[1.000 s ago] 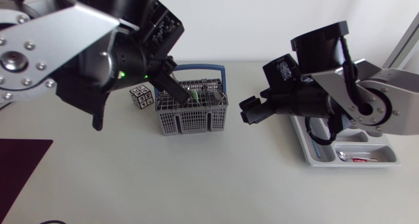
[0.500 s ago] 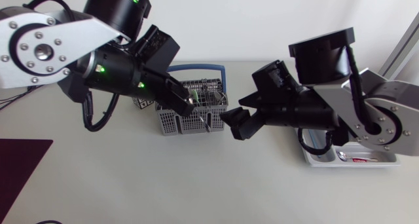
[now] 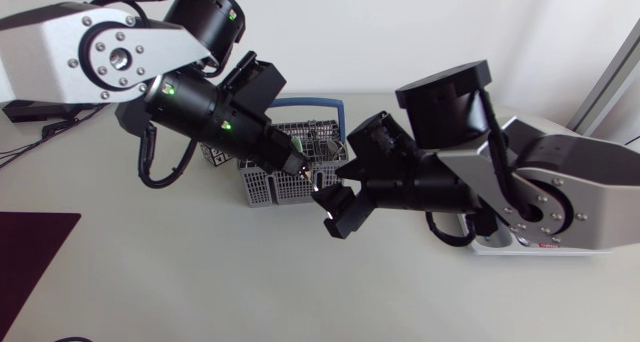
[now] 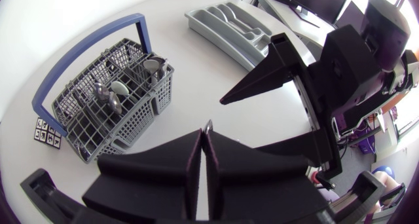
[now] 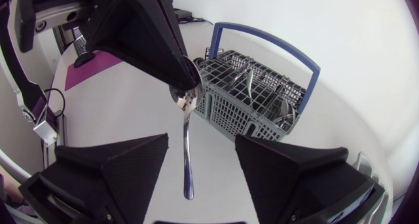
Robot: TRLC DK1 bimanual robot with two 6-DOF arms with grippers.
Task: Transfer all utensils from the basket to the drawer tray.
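Table (image 3: 150,272), left claw (image 3: 298,168) gripping half-hidden spoon (image 5: 187,158)

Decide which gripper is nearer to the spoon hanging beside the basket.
Left. The left gripper is shut on the spoon's upper end; the right gripper is open, its fingers flanking the handle without touching.
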